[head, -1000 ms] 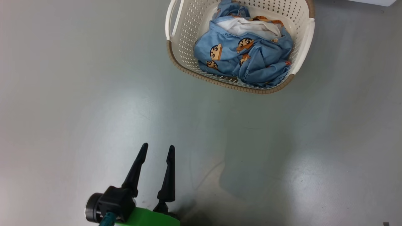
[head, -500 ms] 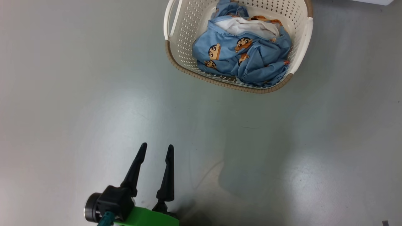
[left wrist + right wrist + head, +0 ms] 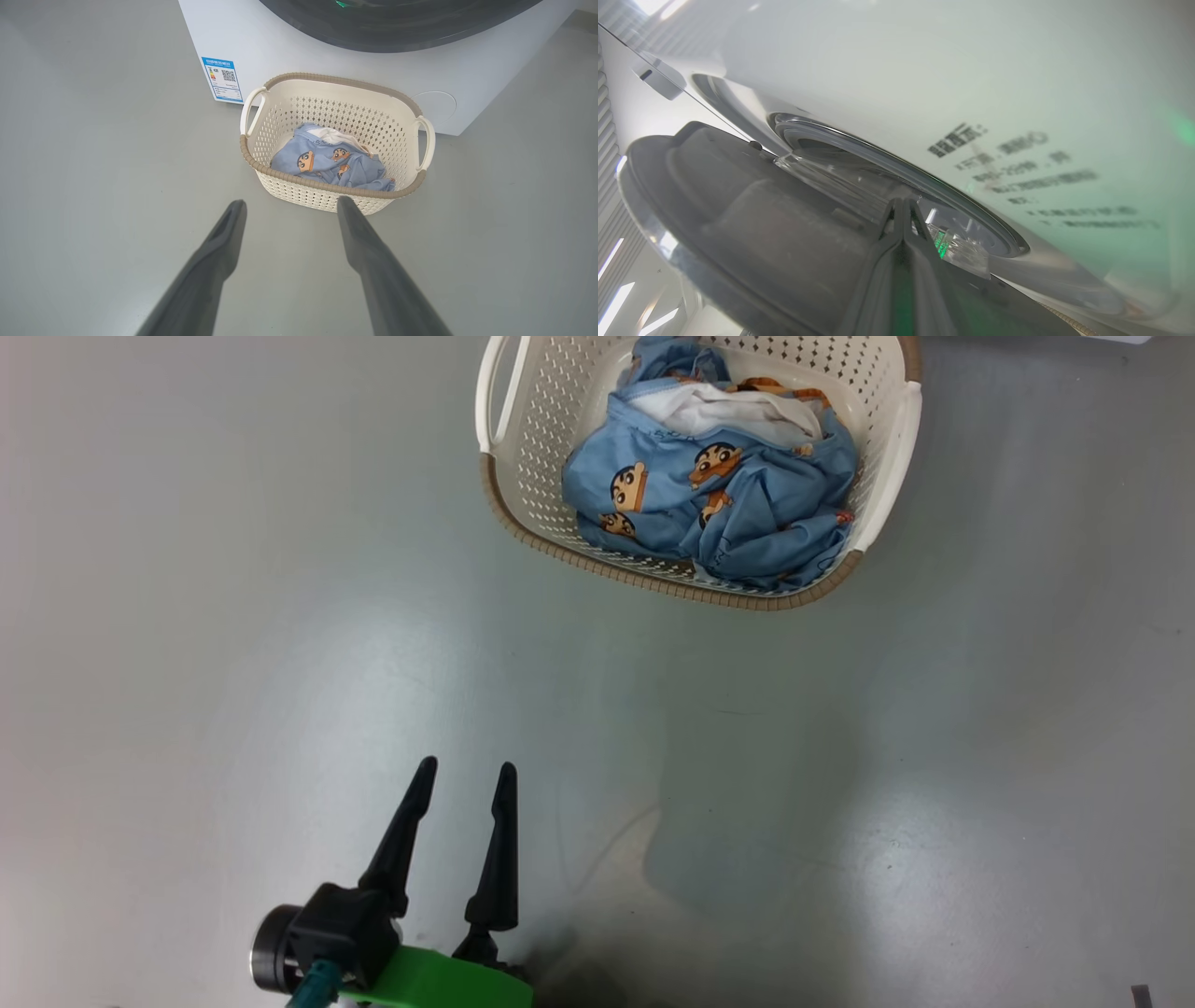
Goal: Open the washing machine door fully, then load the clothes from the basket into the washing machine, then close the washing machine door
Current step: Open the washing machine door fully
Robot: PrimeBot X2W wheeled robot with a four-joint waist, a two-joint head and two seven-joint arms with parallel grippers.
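The cream basket stands on the floor with the blue cartoon-print clothes bundled inside. In the left wrist view the basket and its clothes sit right in front of the white washing machine, below the black rim of the washing machine door. My left gripper hovers open and empty over the floor, short of the basket. My right gripper is shut, its tips in the gap between the door's dark rim and the machine's front; the door stands slightly ajar.
A blue label sticker and a round cover mark the machine's lower front. Grey floor spreads to the left of the basket and between it and my left gripper.
The head camera has shifted a little, so the basket sits slightly further left and higher in the picture. My left gripper keeps its place and stays open.
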